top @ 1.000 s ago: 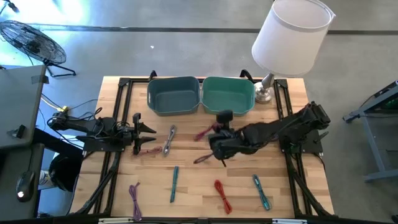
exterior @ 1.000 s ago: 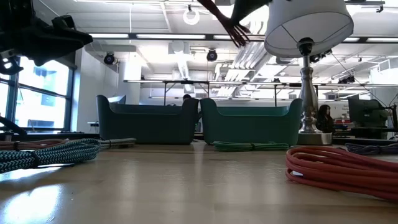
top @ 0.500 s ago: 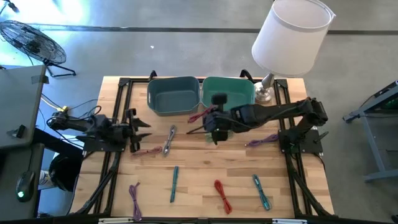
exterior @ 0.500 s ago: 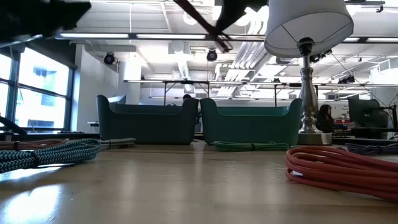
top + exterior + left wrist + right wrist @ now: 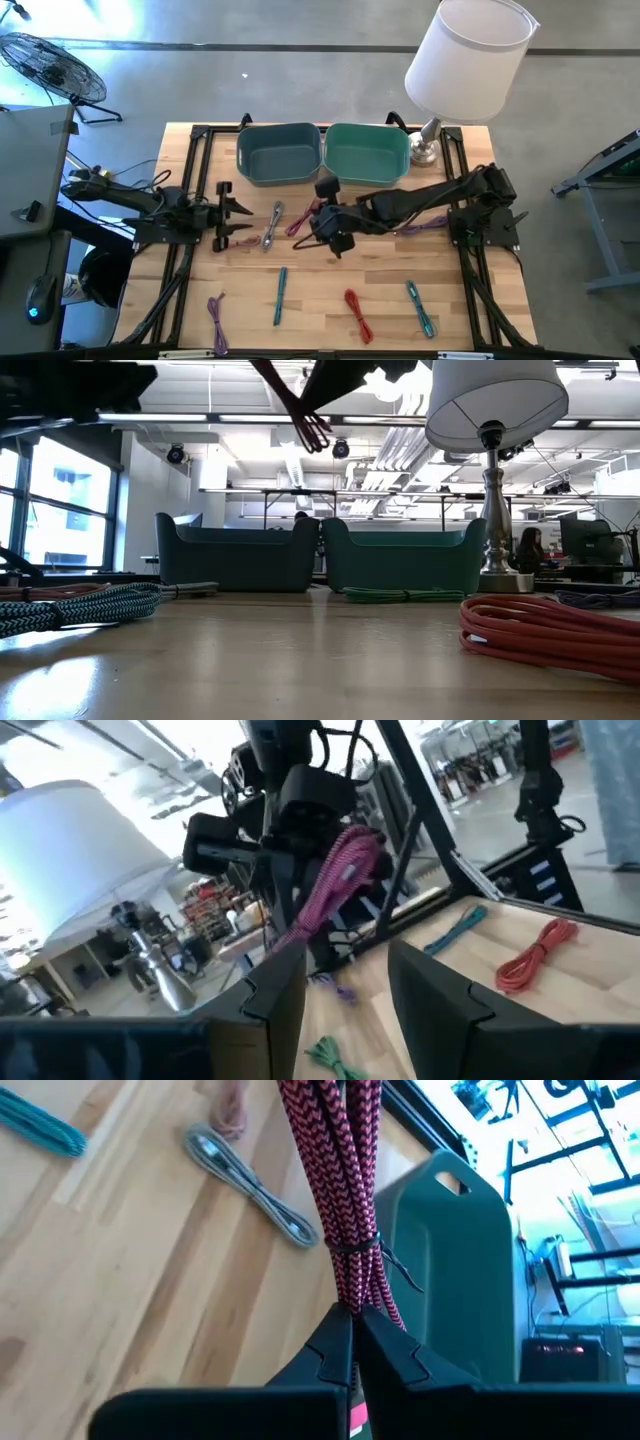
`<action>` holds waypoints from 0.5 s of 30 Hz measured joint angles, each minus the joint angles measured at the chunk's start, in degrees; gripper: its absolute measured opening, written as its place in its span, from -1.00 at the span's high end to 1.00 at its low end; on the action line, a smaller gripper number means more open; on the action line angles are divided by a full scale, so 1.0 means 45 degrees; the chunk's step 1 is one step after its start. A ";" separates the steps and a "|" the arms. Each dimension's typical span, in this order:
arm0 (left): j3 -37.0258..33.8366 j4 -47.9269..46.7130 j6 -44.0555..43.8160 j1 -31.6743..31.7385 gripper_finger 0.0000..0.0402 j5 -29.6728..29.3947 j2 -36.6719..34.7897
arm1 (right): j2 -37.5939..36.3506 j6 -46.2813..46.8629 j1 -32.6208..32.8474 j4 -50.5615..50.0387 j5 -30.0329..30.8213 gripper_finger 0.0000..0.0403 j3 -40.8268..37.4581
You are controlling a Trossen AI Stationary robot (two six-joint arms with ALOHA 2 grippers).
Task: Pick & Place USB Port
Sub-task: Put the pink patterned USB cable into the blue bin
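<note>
Carrying a pink braided cable [image 5: 303,213], the right gripper [image 5: 327,222], clamped on it, needs swinging toward the blue bin [image 5: 279,155] at 12 o'clock; left gripper [image 5: 236,208] waits, fingers apart

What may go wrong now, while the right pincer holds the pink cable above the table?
1. The right pincer grips the pink cable only at one end, so the long hanging bundle may slip out.
2. The loose end hangs high above the grey cable and might drag it only if lowered.
</note>
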 joint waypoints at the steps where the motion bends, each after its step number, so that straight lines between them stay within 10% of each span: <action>1: 0.0122 0.0281 0.0061 0.0000 0.30 0.0124 0.0443 | 0.0005 -0.0001 0.0086 0.0024 -0.0012 1.00 -0.0007; 15: 0.2280 0.3173 -0.0929 0.0000 0.30 0.1714 0.5811 | -0.0039 -0.1167 0.1234 0.2510 -0.1211 1.00 -0.0007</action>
